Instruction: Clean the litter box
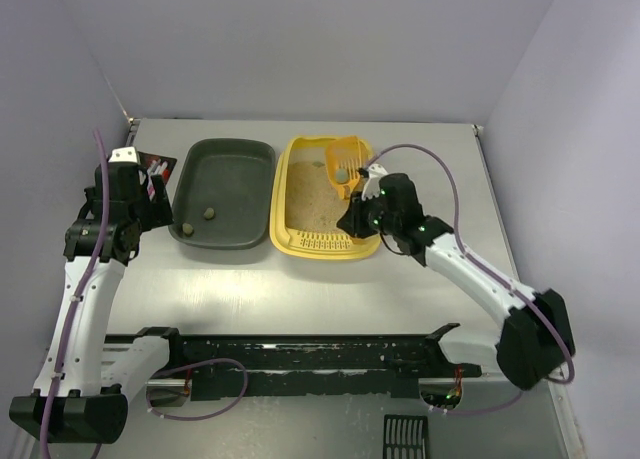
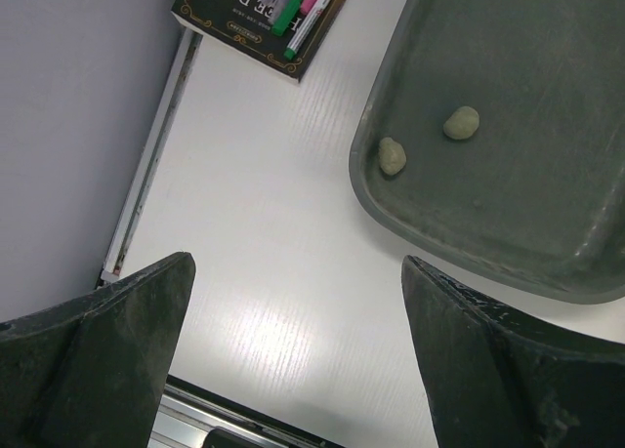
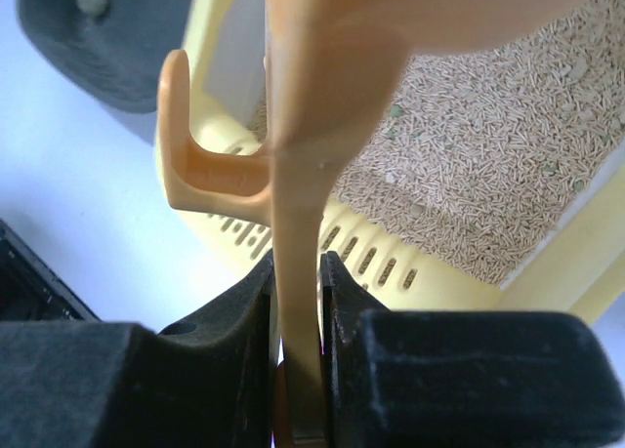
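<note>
The yellow litter box holds beige litter and sits at mid-table, its slotted ledge toward me. My right gripper is shut on the handle of the small orange scoop. The scoop's head hangs over the far end of the box and seems to carry a greyish clump. The right gripper hovers over the box's right side. My left gripper is open over bare table, left of the dark grey tray.
The dark grey tray lies left of the litter box with two clumps in it. A book with markers lies at the far left by the wall. A black rail runs along the near edge.
</note>
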### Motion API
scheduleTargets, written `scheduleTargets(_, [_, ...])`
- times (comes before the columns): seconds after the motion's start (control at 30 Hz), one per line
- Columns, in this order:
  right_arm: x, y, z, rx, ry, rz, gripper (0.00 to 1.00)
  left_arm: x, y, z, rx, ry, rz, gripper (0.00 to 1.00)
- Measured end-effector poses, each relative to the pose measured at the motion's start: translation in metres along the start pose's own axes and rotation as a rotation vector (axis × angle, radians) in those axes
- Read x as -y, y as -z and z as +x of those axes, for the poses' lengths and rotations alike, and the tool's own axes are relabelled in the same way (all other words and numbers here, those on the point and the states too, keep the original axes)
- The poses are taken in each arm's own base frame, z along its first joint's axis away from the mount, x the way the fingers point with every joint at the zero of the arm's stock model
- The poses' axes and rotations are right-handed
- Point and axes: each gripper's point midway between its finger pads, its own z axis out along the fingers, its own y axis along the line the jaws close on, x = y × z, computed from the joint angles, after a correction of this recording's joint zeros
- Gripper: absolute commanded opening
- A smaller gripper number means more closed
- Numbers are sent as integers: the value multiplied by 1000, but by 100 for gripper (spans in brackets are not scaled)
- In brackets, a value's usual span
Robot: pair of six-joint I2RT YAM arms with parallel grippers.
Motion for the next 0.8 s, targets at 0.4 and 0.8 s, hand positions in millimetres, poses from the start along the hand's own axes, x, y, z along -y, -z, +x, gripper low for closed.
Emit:
scheduleTargets(0.4, [-23,27,-7,276,125,-162,0,-2,2,-1,10,4,-4,98])
scheduleTargets(0.8, [-60,-11,-27,103,-122,-350,0,-3,5,-2,22,9,-3,98])
